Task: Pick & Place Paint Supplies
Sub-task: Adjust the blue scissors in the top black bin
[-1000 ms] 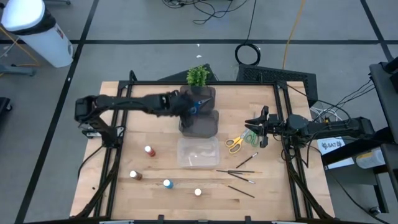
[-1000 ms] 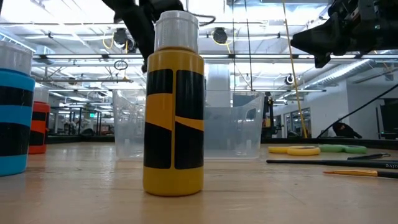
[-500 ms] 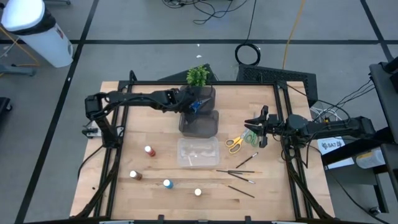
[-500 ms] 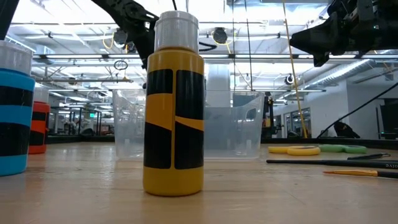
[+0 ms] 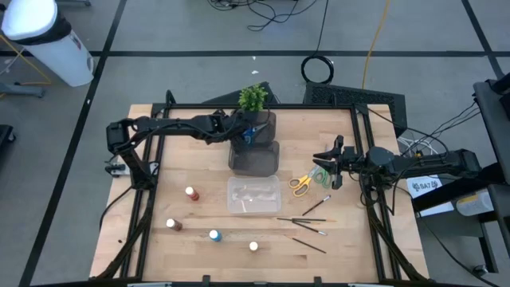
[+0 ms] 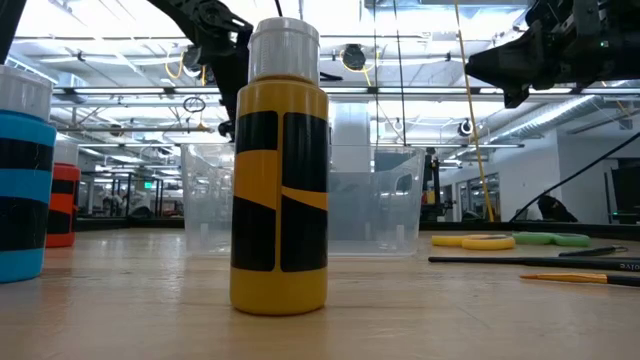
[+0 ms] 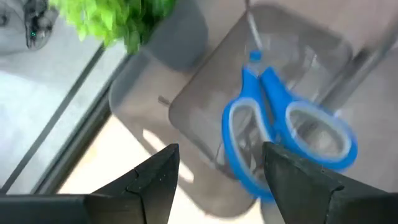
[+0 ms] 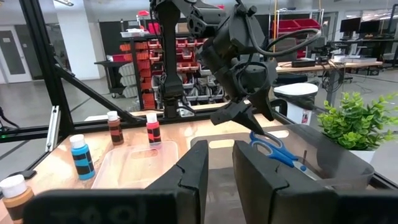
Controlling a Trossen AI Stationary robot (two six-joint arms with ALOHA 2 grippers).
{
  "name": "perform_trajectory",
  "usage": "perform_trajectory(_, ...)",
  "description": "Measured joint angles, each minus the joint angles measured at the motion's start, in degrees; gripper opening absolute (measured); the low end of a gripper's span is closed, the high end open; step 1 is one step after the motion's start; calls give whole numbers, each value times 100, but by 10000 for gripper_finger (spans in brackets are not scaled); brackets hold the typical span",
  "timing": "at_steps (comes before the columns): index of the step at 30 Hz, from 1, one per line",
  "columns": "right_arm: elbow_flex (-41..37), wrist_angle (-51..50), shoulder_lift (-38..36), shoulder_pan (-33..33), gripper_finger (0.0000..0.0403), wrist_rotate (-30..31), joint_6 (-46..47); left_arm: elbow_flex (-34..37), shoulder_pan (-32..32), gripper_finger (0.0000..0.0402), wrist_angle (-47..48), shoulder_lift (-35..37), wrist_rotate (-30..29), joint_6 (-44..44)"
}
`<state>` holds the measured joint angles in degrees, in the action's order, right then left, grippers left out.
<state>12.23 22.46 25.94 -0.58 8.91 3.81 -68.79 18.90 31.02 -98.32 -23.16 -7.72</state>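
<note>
Plant (image 5: 253, 97) crowds dark bin (image 5: 255, 158) at table's far edge. Left gripper (image 5: 245, 132) hovers over bin, fingers spread, holding nothing; blue scissors (image 7: 281, 134) lie inside bin just below. Right gripper (image 5: 324, 159) waits near green scissors (image 5: 320, 175), fingers almost together, empty.

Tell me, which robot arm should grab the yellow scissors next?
The right one, probably. The right gripper hovers just beside the yellow scissors and green scissors. The left gripper is open over the dark bin, where the blue scissors lie, farther away.
</note>
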Motion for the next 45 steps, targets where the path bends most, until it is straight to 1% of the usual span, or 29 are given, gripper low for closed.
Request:
perform_trajectory(8,0,0,8,-1,61,0,2,0,22,241,-10,-2,20,-29)
perform_trajectory(18,0,17,12,0,61,0,2,-9,24,241,-137,-330,132,-3)
perform_trajectory(23,0,47,14,-2,61,0,2,-2,23,237,-71,-343,211,8)
perform_trajectory(26,0,46,14,-2,61,0,2,2,30,214,-67,-352,183,8)
perform_trajectory(34,0,47,13,-1,61,0,2,2,32,116,-105,-352,164,-14)
perform_trajectory(39,0,46,14,-1,61,0,2,0,20,63,-111,-278,222,36)
perform_trajectory(42,0,46,14,-1,61,0,2,2,-36,31,-129,-110,602,-6)
perform_trajectory(44,0,46,12,-1,61,0,2,0,-110,11,-136,-45,1107,-22)
perform_trajectory(45,0,46,14,0,61,0,2,0,-160,7,-155,-42,1348,-28)
